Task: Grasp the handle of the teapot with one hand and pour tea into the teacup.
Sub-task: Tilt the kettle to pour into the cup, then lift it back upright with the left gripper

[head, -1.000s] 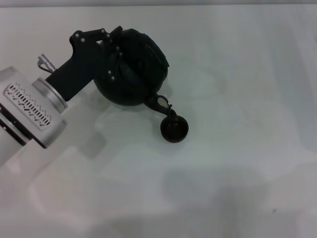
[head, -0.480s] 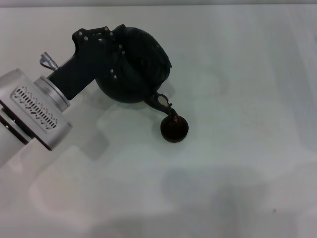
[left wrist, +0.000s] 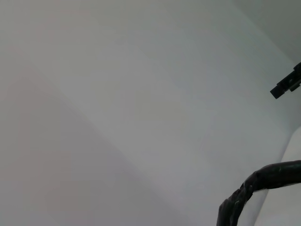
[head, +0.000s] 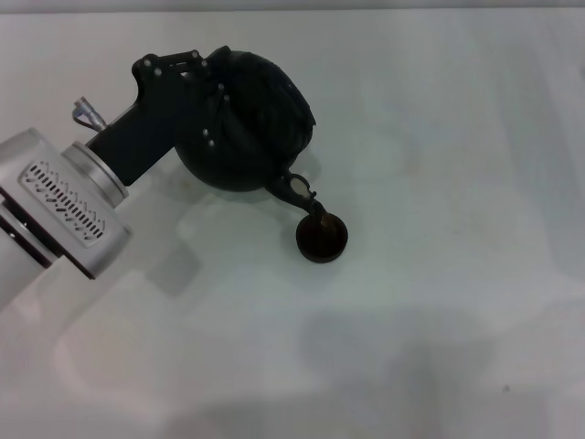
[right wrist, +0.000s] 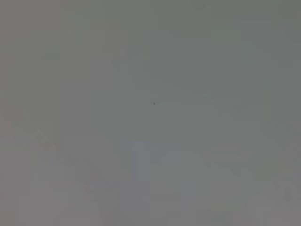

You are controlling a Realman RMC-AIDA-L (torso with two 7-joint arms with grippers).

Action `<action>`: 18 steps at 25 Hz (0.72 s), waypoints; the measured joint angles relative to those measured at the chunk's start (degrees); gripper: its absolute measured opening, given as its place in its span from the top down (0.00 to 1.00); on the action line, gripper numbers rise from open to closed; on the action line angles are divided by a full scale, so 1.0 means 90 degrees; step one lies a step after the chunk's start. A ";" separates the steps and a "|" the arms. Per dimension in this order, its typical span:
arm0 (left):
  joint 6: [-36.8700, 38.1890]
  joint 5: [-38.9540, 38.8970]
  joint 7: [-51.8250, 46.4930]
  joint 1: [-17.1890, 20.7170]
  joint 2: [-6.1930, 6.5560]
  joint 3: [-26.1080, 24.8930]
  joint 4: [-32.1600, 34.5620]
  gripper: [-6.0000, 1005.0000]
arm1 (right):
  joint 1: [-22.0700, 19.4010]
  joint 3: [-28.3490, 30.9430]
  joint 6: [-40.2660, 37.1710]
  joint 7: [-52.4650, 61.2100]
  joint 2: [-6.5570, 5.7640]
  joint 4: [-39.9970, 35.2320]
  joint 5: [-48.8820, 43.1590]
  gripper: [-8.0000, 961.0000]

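Where your left arm reaches in from the left edge of the head view, you have these items on record.

Item one: left gripper, black, at the end of a silver wrist. You see it closed around the handle of the teapot, though dark fingers against the dark pot hide the exact contact.

Item two: teapot, round, matte black, carried clear of the surface and tipped toward the near right. Its short spout points down at the cup.

Item three: teacup, small, dark, handleless, standing upright on the table just beneath the spout tip. You can make out a thin dark stream joining spout and cup, and a dark brownish fill inside the bowl.

Item four: table, pale white, matte. The pot throws a soft shadow near the cup on its left side.

Item five: left wrist view. You get mostly pale surface, with a dark rough-textured curved band at one corner, which you may take for part of the handle, though you cannot be sure. A small black piece shows at the edge.

Item six: right gripper. It appears in none of your views; the right wrist view gives only a flat grey field.
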 joint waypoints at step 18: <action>0.0000 -0.0312 -0.1450 0.0267 -0.0014 -0.0068 0.0077 0.90 | 0.0009 -0.0022 0.0000 0.0000 0.0000 0.0016 0.0000 0.13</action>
